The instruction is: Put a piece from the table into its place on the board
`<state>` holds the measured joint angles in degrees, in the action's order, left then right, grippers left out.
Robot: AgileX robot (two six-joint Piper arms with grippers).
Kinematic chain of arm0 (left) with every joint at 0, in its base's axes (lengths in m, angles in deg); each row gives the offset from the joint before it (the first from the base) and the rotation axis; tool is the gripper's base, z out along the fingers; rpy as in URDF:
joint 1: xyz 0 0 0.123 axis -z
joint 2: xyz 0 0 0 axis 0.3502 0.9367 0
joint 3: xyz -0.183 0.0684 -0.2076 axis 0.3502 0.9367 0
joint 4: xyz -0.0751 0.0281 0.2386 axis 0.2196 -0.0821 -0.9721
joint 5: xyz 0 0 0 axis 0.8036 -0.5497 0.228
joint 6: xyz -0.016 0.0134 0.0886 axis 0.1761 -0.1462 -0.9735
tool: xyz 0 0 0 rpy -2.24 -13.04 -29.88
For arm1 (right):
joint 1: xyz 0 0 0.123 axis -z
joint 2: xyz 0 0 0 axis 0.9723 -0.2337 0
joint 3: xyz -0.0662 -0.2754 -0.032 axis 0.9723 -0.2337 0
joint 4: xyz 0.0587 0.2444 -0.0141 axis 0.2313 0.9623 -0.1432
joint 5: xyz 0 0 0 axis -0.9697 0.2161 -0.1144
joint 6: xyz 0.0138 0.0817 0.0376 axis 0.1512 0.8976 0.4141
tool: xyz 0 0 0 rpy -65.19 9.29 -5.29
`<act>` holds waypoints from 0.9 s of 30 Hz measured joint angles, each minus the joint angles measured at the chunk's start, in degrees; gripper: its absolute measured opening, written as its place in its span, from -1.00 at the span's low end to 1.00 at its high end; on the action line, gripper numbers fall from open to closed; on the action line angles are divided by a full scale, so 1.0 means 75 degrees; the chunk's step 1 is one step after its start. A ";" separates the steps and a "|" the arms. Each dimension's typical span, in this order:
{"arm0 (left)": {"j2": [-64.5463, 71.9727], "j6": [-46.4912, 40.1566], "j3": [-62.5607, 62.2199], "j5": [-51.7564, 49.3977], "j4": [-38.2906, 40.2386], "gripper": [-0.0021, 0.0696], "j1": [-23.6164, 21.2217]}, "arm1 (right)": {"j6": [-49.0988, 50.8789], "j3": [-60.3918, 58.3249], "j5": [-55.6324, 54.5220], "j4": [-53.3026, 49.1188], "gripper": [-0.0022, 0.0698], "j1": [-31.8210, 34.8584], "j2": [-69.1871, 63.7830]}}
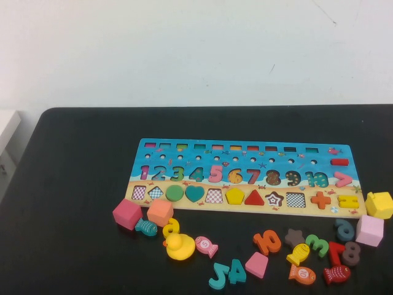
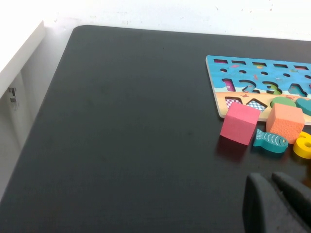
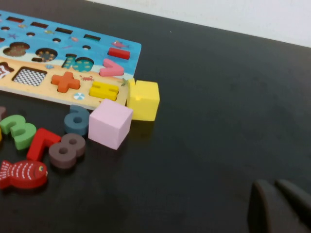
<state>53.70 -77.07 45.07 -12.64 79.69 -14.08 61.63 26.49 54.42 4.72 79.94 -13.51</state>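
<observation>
Sitting in its place on the board [image 1: 245, 178], the piece [image 1: 234, 195] lies flush between a checkered square recess [image 1: 214, 195] and a red triangle [image 1: 254, 197]; only the high view shows it. Loose numbers, fish and cubes crowd the bench [image 1: 73, 246] near its front edge. The left gripper [image 2: 277, 204] and the right gripper [image 3: 279, 206] hover well above bare bench, jaws clenched, empty.
</observation>
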 joint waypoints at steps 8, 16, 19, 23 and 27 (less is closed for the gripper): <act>0.0000 0.0000 0.0000 0.0000 0.0000 -0.95 0.0000 | 0.0297 -0.0010 -0.0029 0.0000 -0.89 0.0000 0.0000; 0.0000 0.0000 0.0000 0.0000 0.0000 -0.95 0.0000 | 0.0402 -0.0010 -0.0029 0.0005 -0.89 0.0204 0.0000; 0.0000 0.0000 0.0000 0.0000 0.0000 -0.95 0.0000 | 0.0402 -0.0010 -0.0029 0.0005 -0.89 0.0234 0.0000; 0.0000 0.0018 0.0000 0.0000 0.0000 -0.95 0.0000 | 0.0402 -0.0010 -0.0029 0.0005 -0.89 0.0281 0.0000; 0.0000 0.0018 0.0000 0.0000 0.0000 -0.95 0.0000 | 0.0402 -0.0010 -0.0029 0.0005 -0.89 0.0349 0.0000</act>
<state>53.70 -76.93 45.07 -12.64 79.69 -14.08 64.65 26.41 54.20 4.75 82.56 -13.51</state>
